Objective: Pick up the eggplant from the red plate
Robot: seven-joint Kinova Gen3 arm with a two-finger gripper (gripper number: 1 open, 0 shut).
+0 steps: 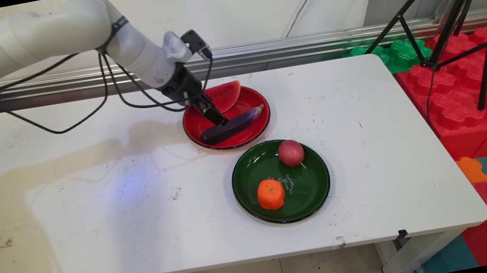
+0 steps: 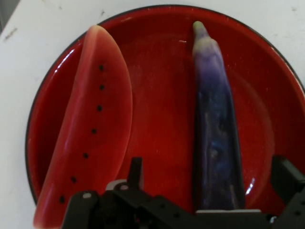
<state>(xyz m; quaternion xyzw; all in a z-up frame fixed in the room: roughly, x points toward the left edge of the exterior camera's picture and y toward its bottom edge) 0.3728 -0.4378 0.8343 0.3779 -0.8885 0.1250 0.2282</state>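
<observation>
My gripper (image 1: 219,120) is down in a red plate (image 1: 249,102), open, with its fingers standing on either side of a purple eggplant (image 1: 236,124). In the hand view the eggplant (image 2: 217,129) runs lengthwise between the left finger (image 2: 136,171) and the right finger (image 2: 285,176), with a gap on each side. The gripper (image 2: 211,177) touches nothing that I can see. A watermelon slice (image 1: 225,95) lies on the same plate (image 2: 164,100), and in the hand view the slice (image 2: 90,133) sits just outside the left finger.
A green plate (image 1: 308,189) sits nearer the table's front, holding an orange fruit (image 1: 271,194) and a round red fruit (image 1: 291,152). Black cables hang from the arm over the table's left half. A black tripod (image 1: 473,12) and red and green foam blocks (image 1: 466,91) stand beyond the right edge.
</observation>
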